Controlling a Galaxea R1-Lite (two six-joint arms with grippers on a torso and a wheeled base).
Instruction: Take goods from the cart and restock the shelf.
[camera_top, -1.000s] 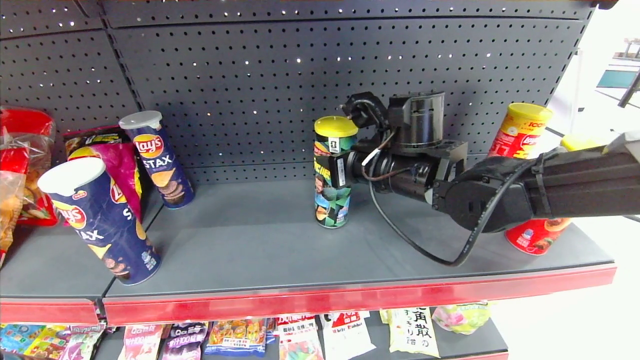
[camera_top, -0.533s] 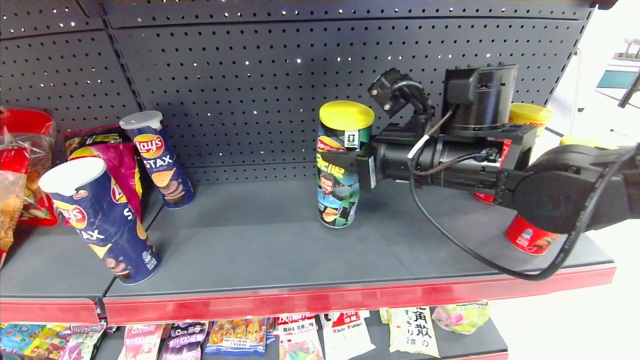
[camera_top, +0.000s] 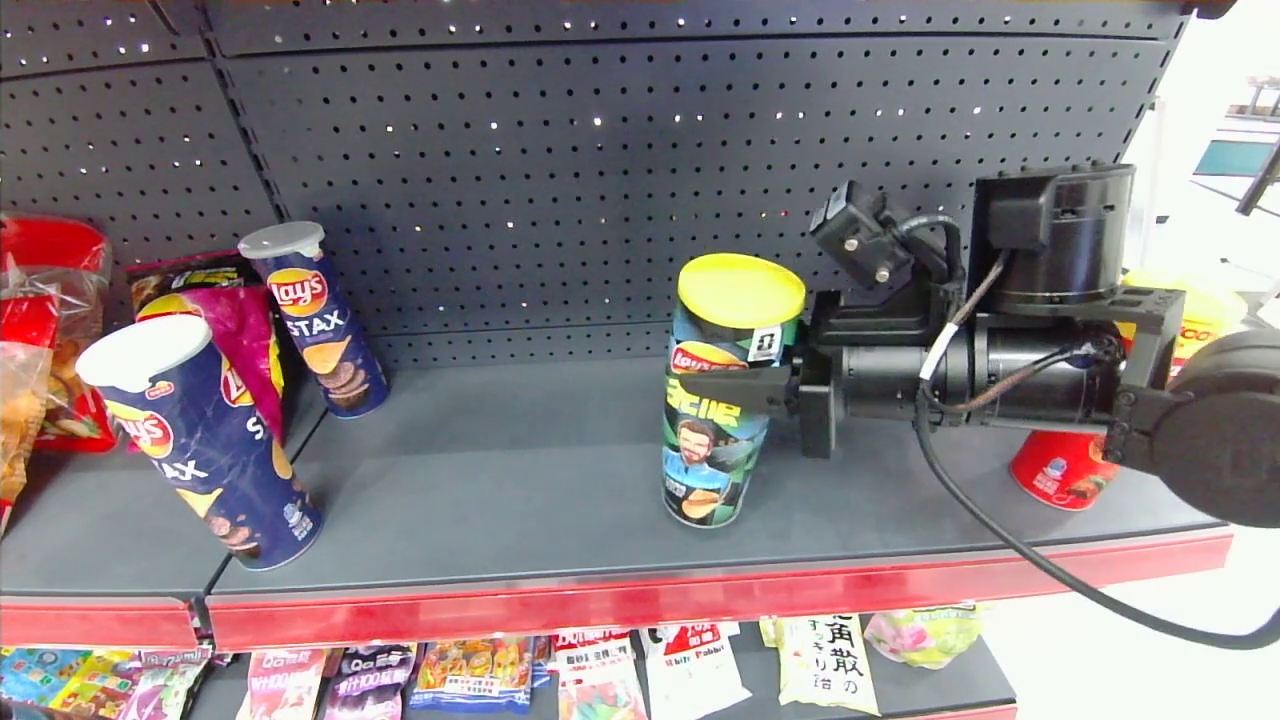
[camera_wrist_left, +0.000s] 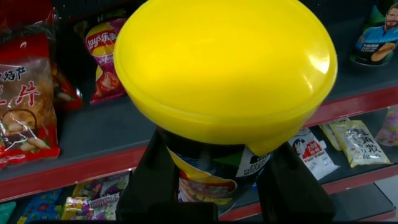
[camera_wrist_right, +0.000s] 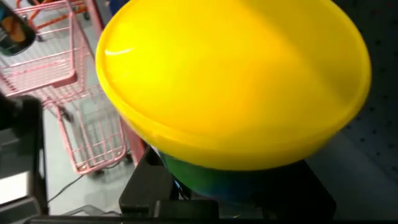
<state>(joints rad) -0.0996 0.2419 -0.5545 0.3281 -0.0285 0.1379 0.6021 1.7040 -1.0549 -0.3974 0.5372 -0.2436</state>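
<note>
A green crisps can (camera_top: 715, 450) with a yellow lid stands upright near the front of the grey shelf (camera_top: 480, 490). My right gripper (camera_top: 735, 382) is shut on its upper half, coming in from the right. I cannot tell whether its base touches the shelf. In the right wrist view the same can (camera_wrist_right: 236, 93) sits in the right gripper (camera_wrist_right: 230, 193). In the left wrist view a second yellow-lidded can (camera_wrist_left: 224, 74) is held upright in my left gripper (camera_wrist_left: 217, 180), in front of the shelf.
Two blue crisps tubes (camera_top: 200, 440) (camera_top: 315, 315) lean at the shelf's left, beside snack bags (camera_top: 235, 330). A red can (camera_top: 1060, 470) stands behind my right arm. Bags (camera_top: 600, 675) line the lower shelf. A pink cart (camera_wrist_right: 81, 93) stands on the floor.
My right gripper has carried the green can from the back middle of the shelf toward the front edge and to the right, lifting it a little on the way.
</note>
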